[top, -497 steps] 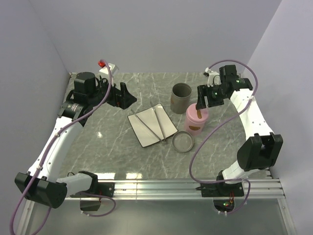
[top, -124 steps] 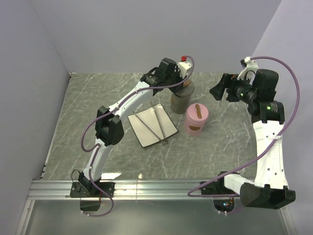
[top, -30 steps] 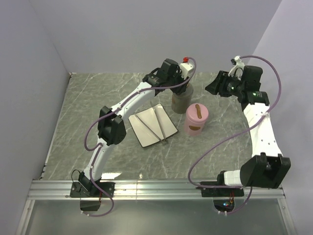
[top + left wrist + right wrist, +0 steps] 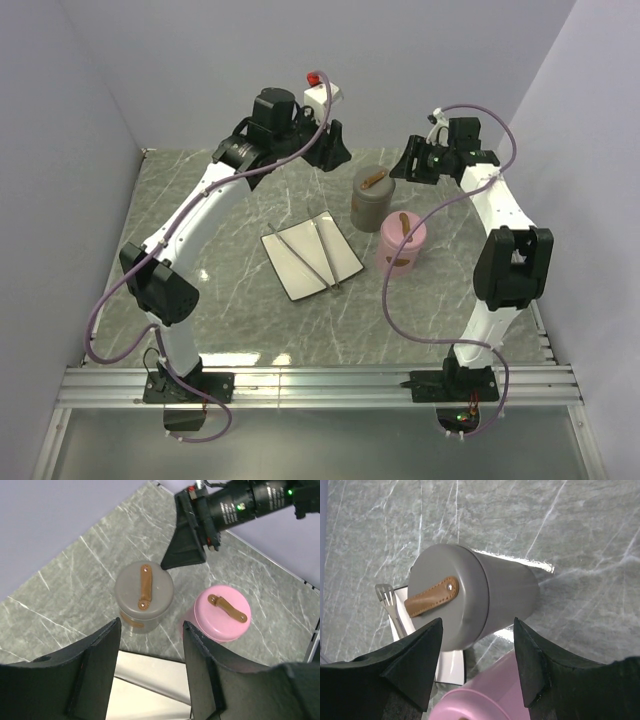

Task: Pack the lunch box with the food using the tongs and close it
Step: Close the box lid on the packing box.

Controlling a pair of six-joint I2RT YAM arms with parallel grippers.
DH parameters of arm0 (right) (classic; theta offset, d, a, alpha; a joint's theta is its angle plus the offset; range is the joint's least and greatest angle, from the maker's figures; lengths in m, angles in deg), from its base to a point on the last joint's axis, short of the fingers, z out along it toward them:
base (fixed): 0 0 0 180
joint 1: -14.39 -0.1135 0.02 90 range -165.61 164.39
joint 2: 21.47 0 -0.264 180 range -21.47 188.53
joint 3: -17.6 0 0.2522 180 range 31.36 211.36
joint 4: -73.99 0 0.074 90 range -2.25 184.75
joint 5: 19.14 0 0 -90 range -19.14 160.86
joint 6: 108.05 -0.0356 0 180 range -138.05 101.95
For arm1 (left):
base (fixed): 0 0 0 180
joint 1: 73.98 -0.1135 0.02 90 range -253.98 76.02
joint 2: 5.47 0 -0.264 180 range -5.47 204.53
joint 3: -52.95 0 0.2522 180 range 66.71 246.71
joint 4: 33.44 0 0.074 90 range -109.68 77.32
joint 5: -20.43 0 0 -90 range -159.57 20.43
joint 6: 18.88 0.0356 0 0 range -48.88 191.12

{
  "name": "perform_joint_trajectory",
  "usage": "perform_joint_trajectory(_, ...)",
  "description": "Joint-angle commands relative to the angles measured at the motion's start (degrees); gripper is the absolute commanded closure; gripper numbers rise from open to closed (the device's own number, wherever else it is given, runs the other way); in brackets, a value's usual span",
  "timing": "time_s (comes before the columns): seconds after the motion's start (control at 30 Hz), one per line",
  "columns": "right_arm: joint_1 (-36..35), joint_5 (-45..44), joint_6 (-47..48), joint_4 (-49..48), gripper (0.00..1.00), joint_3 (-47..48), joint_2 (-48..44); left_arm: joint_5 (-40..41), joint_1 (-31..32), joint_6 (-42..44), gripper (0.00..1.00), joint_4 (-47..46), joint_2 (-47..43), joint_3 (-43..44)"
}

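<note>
Both lunch boxes, the grey cylindrical tin [image 4: 371, 198] and the pink round tin [image 4: 402, 243], stand lidded on the marble bench [image 4: 200, 250]; no food in view, likely packed. Thin silver tongs [image 4: 326, 258] lie on the white square plate [image 4: 292, 278]. Left jaws and right jaws hover spread, empty; task looks nearly done

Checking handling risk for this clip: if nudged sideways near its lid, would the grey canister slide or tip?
Probably tip: the grey canister stands upright on the table, taller than wide. Once over, its round wall would likely roll. The brown strap on its lid looks like soft leather, so it may flex when pinched.
</note>
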Motion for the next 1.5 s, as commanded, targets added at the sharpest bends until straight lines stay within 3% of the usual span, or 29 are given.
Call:
perform_joint_trajectory(0.0,-0.7,0.8,0.8,-0.5,0.34,3.8,1.2,-2.3,-0.5,-1.4,0.42,-1.0,-2.8,-2.0)
perform_joint_trajectory(0.6,-0.9,-0.6,1.5,1.4,0.4,5.1,7.7,-2.6,-0.7,-1.5,0.42,-0.9,-2.8,-2.8)
perform_joint_trajectory(0.87,-0.2,-0.1,0.7,0.2,0.5,3.5,6.7,-2.6,-0.7,-1.3,0.42,-1.0,-3.2,-3.7)
perform_joint_trajectory(1.07,-0.1,2.5,0.9,-0.4,0.51,2.8,4.0,-4.1,-1.0,-1.9,0.41,-1.3,-3.7,-4.5)
perform_joint_trajectory(1.47,-0.1,-6.9,6.7,4.2,0.52,5.1,2.8,-4.7,-2.0,-2.9,0.41,-1.7,-4.6,-5.4)
